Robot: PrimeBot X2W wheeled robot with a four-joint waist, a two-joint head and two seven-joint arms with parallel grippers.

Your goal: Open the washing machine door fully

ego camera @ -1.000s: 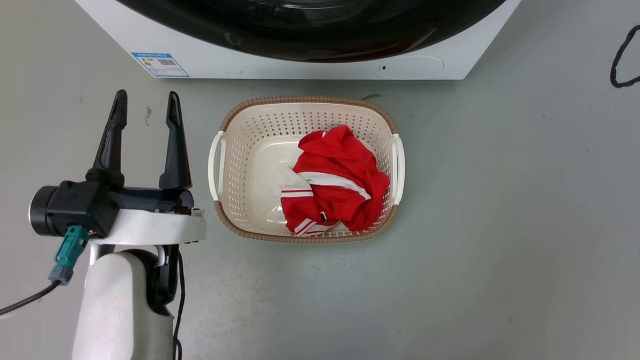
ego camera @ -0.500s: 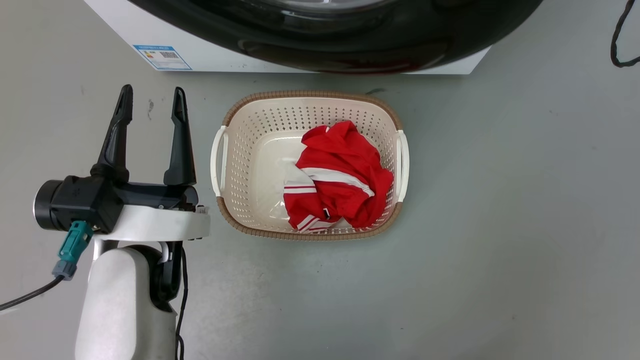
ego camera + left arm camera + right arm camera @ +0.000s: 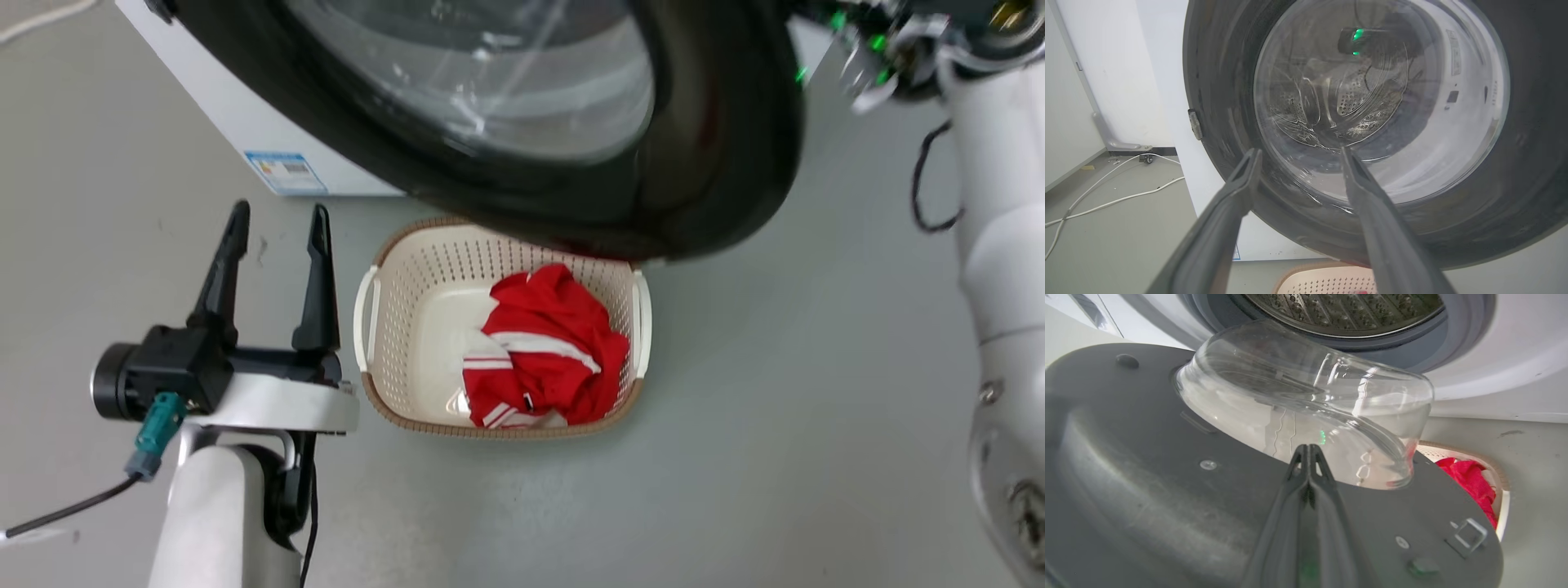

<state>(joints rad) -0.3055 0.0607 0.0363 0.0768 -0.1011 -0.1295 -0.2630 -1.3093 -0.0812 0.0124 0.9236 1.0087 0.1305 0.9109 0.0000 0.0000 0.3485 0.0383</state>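
- Grey floor (image 3: 775, 425) in front of a white washing machine (image 3: 220, 122).
- Right gripper (image 3: 1308, 448): fingers pressed together with nothing between them, tips at the inner face of the washing machine door (image 3: 1126, 457), beside its glass bowl.
- Left gripper (image 3: 277, 219): spread wide and empty, just left of the laundry basket (image 3: 408, 278).
- The door stands partly open, overhanging the basket's far rim.
- The basket holds a crumpled red-and-white garment (image 3: 555, 351).

The left gripper (image 3: 279, 211) has two long, dark, tapering fingers (image 3: 219, 273) rising from a black block (image 3: 184, 371). Behind the jaws sits a curved white plate (image 3: 277, 404), then a pale, rounded forearm (image 3: 216, 523). To one side of the block, a teal plug (image 3: 157, 418) with a grey end feeds a thin black cable (image 3: 65, 510). The right gripper (image 3: 1307, 449) is dark grey, and behind its jaws are small green lights (image 3: 876, 41) and a glossy white arm (image 3: 1000, 245).
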